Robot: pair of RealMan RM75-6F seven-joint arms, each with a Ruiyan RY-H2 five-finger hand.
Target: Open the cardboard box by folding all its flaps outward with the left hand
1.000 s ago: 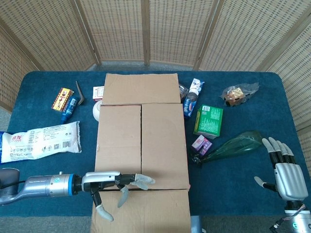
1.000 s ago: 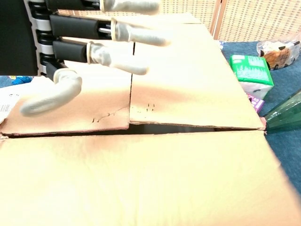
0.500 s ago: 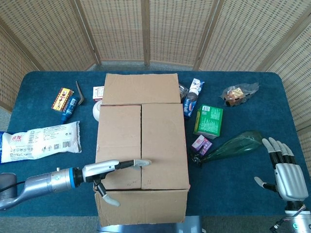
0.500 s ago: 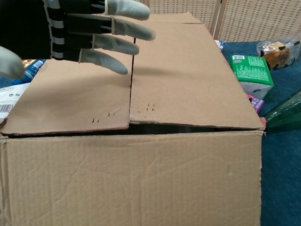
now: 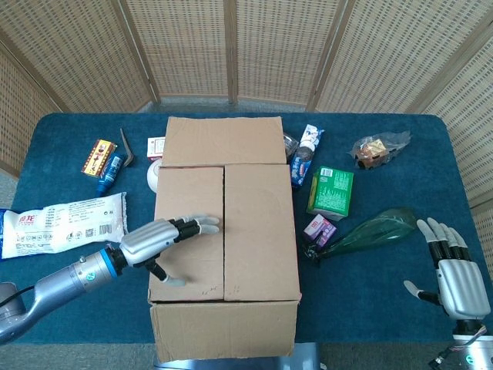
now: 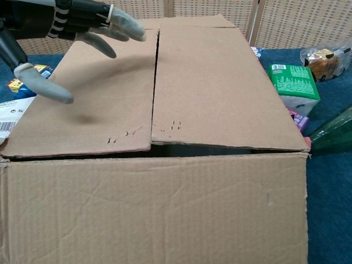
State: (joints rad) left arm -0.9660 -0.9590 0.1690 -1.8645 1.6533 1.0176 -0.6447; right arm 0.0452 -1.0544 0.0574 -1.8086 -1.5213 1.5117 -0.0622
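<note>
Overhead, left hand (image 5: 158, 239) fingers spread above cardboard box (image 5: 223, 254), right hand (image 5: 454, 277) open, unseen from chest.

Woven cane screen (image 5: 231, 46) across the top of frame, blue-covered table (image 5: 62, 146) below, evenly lit.

Box (image 5: 223, 231) fills mid-counter (image 5: 370, 308). Right side's crowded: green carton (image 5: 331, 191), bottle (image 5: 370, 231). Left has a white bag (image 5: 63, 223). Bare counter near right robot hand (image 5: 453, 279).
</note>
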